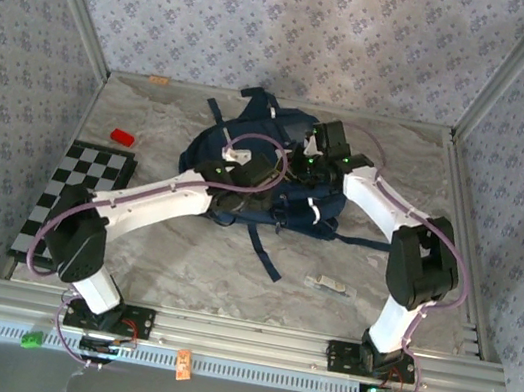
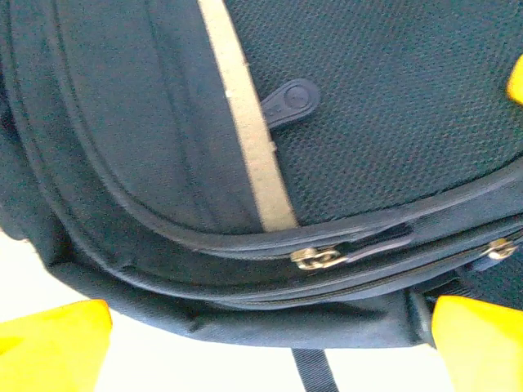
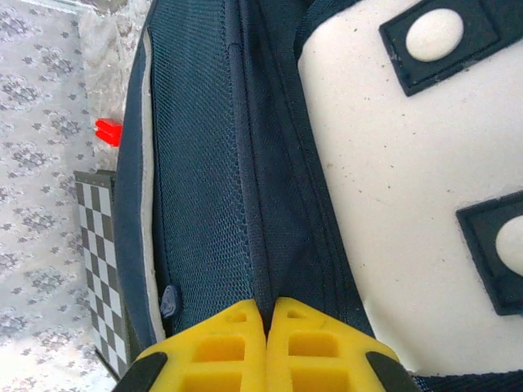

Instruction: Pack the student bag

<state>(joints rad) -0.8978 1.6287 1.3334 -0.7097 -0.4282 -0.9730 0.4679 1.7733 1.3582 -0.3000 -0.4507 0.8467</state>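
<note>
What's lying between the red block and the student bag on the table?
Nothing. In the top view, only bare marbled tabletop separates the red block from the student bag.

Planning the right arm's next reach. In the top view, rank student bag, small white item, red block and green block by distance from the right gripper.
1. student bag: the right gripper touches it.
2. small white item: table, near side.
3. red block: table, far left.
4. green block: front rail, left corner.

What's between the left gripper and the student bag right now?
Nothing visible. The left gripper hangs open directly over the student bag, with only the bag's own fabric and its zipper pulls in front of the jaws.
</note>
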